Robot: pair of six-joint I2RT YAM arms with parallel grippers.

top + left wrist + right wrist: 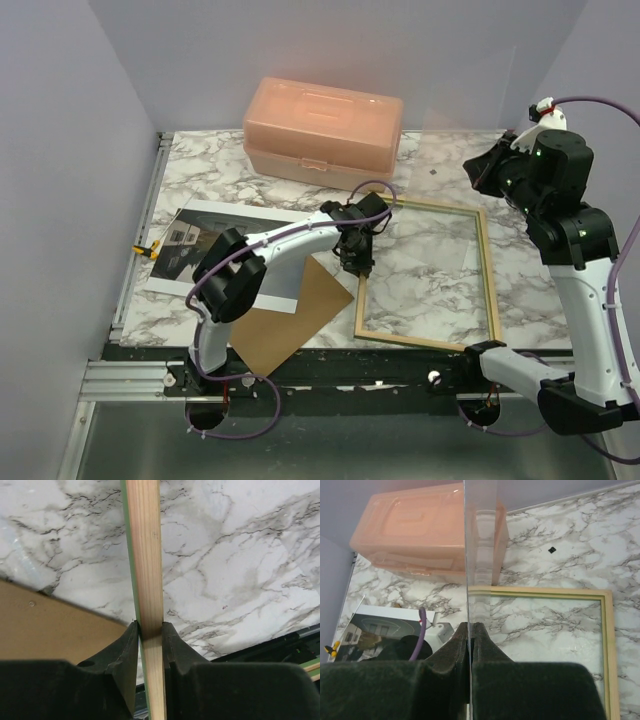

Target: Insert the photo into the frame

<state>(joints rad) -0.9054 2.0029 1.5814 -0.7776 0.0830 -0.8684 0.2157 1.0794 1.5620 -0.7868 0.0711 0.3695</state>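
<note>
Frame rail being clamped by L gripper, clear pane being pinched by R gripper

L gripper [150, 630] is squeezing both fingers [125, 650] against the left rail of the frame [145, 555], pale wood up w/ a green edge showing. The frame is lying flat on the marble table [200, 180], right of centre. Photo [195, 245] is lying flat at the table's left, outside the frame and partly under the L arm, w/ its near corner overlapping the brown backing board [295, 320]. R gripper [470, 630] is gripping a clear pane [480, 540] by its edge and roughly level, fingers closed tight on it, raised over the table's far right near the peach box [325, 130].
</note>
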